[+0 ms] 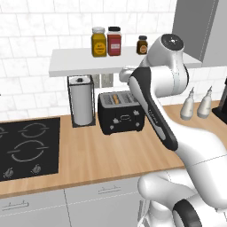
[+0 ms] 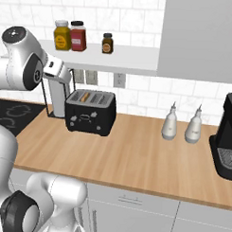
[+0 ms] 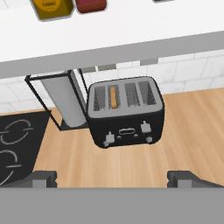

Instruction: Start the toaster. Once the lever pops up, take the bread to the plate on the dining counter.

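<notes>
Nearest, the gripper (image 3: 112, 178) hangs with fingers spread wide, holding nothing, above bare wood worktop (image 3: 183, 127) in front of the toaster (image 3: 126, 111). Judged risks: the two front levers are small, so an off-centre press could slip off or shove the toaster back. The bread (image 3: 113, 96) stands in the second slot from the left, with little clearance for fingers later. Paper towel holder (image 3: 61, 103) sits just beside the toaster's left; cooktop (image 3: 17, 140) further left. Overhead, the shelf (image 3: 109, 39) caps any lift. Open room lies to the right.
</notes>
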